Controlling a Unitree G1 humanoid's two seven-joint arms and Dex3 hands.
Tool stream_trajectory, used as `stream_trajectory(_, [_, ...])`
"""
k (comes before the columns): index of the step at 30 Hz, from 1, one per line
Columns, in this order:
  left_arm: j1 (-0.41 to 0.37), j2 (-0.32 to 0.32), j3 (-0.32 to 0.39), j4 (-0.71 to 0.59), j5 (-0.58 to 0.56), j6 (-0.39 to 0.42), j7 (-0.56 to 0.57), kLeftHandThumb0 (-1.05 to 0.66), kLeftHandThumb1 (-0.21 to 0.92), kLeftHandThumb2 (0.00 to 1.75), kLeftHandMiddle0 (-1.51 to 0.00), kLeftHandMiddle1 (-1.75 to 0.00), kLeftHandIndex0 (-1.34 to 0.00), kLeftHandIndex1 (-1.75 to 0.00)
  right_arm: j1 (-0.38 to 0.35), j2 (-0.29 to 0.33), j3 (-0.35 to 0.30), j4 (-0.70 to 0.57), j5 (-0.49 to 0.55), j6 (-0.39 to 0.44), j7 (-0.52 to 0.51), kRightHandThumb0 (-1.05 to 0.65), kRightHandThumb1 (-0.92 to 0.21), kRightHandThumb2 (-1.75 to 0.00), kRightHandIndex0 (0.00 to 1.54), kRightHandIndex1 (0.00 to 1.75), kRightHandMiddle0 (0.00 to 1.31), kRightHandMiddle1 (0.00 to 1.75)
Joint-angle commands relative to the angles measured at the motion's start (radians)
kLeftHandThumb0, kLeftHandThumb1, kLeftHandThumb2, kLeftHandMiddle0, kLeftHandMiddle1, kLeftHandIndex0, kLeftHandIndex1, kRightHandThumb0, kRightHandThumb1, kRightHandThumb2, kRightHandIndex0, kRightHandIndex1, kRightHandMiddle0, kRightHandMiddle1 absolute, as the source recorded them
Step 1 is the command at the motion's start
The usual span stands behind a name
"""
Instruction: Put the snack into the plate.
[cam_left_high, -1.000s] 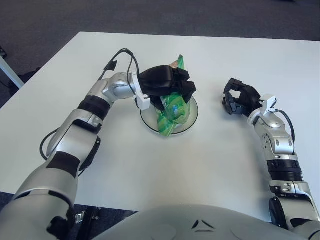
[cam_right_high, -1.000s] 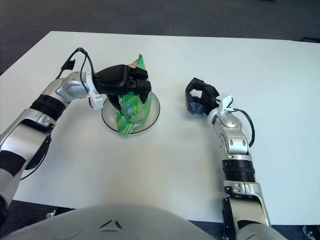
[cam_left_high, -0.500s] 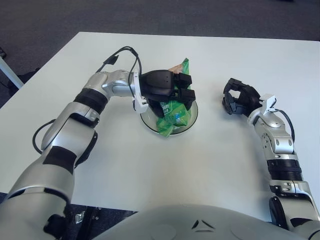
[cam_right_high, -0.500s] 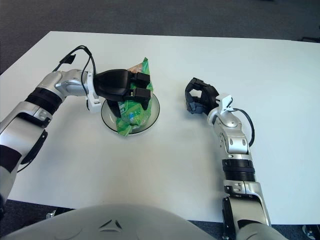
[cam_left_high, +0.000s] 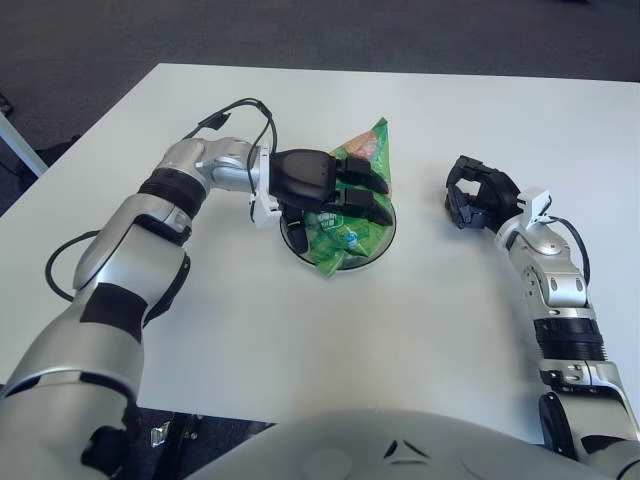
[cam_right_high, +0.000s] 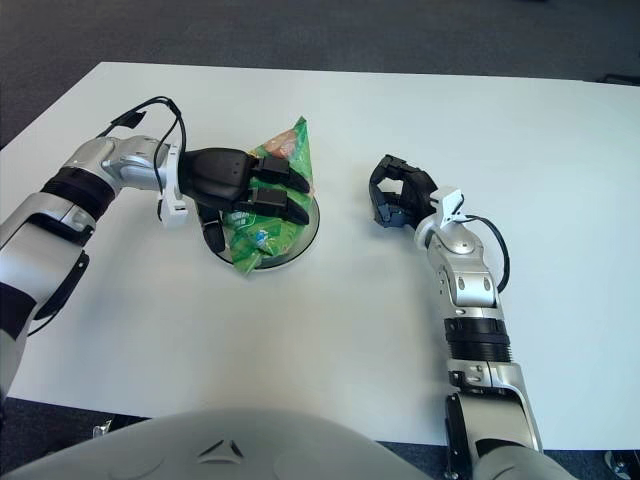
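Note:
The snack is a green bag (cam_left_high: 371, 152) lying in the shallow glass plate (cam_left_high: 386, 238) at the table's middle, with its top corner sticking out over the far rim. My left hand (cam_left_high: 338, 196) lies over the bag and plate. Its fingers (cam_left_high: 364, 186) are stretched out flat across the bag, and the thumb sits low at the plate's near left rim. The hand covers the middle of the bag. My right hand (cam_left_high: 473, 194) rests on the table to the right of the plate, fingers curled, holding nothing.
The white table (cam_left_high: 330, 330) ends in a near edge just in front of my body. Dark carpet lies beyond its far and left edges. A black cable (cam_left_high: 235, 108) loops off my left forearm.
My left hand has lowered and rolled flat over the plate. Its fingers have straightened out from their curl around the bag, which has settled lower into the plate. The right hand has not moved.

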Motion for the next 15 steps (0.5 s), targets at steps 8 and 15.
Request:
stream_trajectory(8, [-0.022,-0.003,-0.037,0.062,-0.278,0.012,-0.234,-1.01,0.91,0.19,0.00,0.00,0.00,0.00,0.065,0.004,0.023,0.063,-0.032,0.080,-0.003,-0.44,-0.45,-1.15,1.09,1.75,0.51,1.75])
stream_trajectory(15, [0.014,0.010,-0.027,0.012,-0.493,0.058,-0.392,-1.04,0.92,0.26,0.00,0.00,0.00,0.00,0.063,0.000,0.021,0.072,-0.028,0.062,0.011,-0.44,-0.45,-1.15,1.09,1.75,0.51,1.75])
